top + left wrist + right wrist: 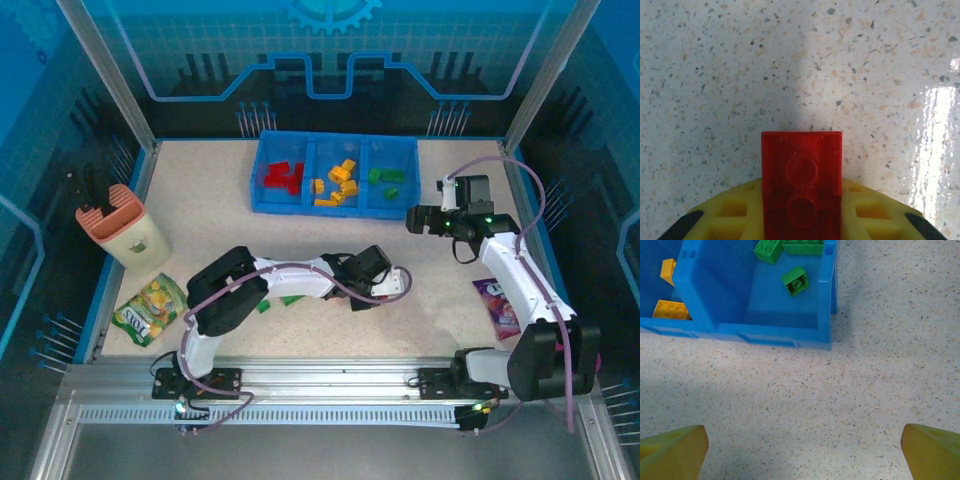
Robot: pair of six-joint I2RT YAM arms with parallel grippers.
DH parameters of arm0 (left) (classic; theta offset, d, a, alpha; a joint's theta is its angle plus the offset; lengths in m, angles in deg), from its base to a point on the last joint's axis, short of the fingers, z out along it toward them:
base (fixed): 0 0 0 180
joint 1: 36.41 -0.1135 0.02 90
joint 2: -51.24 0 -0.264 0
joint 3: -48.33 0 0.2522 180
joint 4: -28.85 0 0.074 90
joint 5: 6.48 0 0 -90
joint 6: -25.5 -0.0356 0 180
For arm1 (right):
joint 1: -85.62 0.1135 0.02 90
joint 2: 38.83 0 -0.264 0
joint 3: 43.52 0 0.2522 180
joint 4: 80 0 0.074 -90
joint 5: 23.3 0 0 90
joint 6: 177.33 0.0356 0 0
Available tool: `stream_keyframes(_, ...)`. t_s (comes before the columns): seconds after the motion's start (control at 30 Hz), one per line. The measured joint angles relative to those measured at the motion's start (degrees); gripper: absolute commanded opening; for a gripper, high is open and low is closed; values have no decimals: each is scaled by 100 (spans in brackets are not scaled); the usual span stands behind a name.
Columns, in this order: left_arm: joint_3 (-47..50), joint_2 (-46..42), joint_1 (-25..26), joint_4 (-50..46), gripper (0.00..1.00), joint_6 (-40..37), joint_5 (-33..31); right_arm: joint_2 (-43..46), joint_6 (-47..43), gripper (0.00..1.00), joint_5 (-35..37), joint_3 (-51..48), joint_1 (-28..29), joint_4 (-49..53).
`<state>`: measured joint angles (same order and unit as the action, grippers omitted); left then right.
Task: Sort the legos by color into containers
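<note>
three compartments [335, 209] hold sorted legos [340, 180]; left tool [390, 285] clamps a red lego [801, 185], right tool [800, 450] gapes empty, green legos [292, 299] lie unsorted on the table [200, 180].

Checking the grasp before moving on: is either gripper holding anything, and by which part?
Left gripper grips a red lego by its near end; right gripper is open, empty.

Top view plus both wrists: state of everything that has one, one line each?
left gripper, shut on a red lego.
right gripper, open, empty, near the tray corner.
red legos, in the left compartment.
yellow-orange legos, in the middle compartment.
green legos, in the right compartment.
loose green legos, unsorted on the table.
</note>
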<state>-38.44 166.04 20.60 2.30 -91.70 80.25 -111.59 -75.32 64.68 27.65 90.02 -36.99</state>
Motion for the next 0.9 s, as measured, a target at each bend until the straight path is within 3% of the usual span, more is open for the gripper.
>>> stream_keyframes(0.1, 197, -247, -238, -9, 14, 256, 127, 2, 0, 100, -33, -26, 0, -17)
stream_keyframes(0.33, 251, -2033, -1694, -11, 16, 632, 494, 122, -2, 100, -181, -120, 2, -136)
stream_keyframes(0.47, -278, -2533, -2341, -26, 15, 588, 605, 205, -4, 100, -295, -127, 35, -221)
stream_keyframes(0.6, -776, -2472, -2892, -26, 14, 588, 590, 212, -142, 100, -385, -127, 345, -332)
stream_keyframes(0.7, -1051, -2199, -3270, -33, 14, 632, 457, 203, -448, 100, -468, -127, 973, -426)
stream_keyframes(0.9, -2251, -966, -3974, -568, 14, 1331, 243, 116, -1172, 100, -1073, -59, 2057, -507)
